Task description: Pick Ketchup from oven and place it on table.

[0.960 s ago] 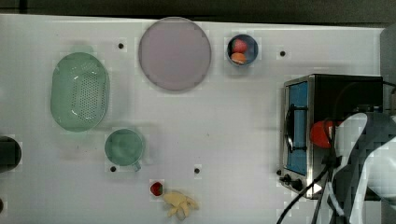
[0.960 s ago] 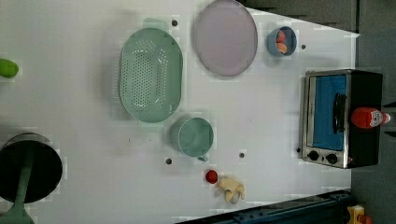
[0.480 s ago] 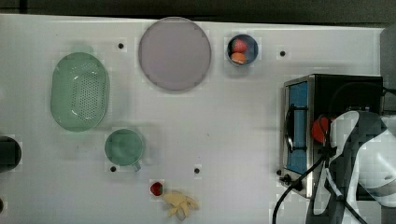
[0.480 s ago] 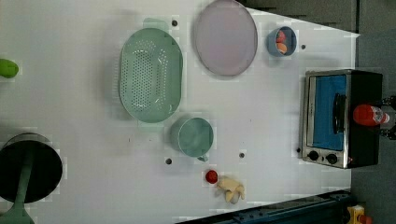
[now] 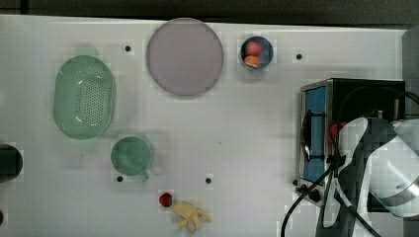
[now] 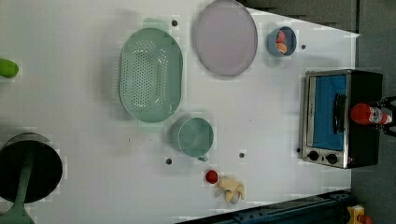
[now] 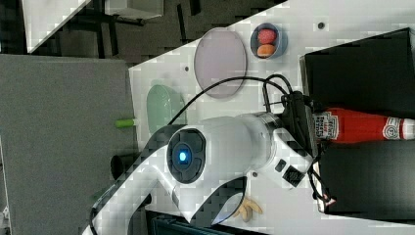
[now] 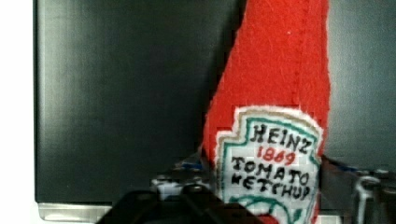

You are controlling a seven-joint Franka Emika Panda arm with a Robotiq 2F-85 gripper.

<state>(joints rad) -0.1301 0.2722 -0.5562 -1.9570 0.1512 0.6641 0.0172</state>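
- One Ketchup [image 7: 359, 126] bottle lies on its side on the oven [image 6: 341, 119] top, at the left view's right, above the table [image 5: 237, 128].
- Its labelled end sits between the gripper [image 8: 261, 196] fingers, which seem to pinch it, though contact is hard to confirm.

— What stands around the pincer [image 7: 313, 128]?
— Well away from it, a big grey panel [image 7: 63, 137]; maybe a partition, hard to say.
— And beyond that?
— Dark floor [image 7: 147, 34], also far from the pincer. The light is even and soft, without hard shadows.
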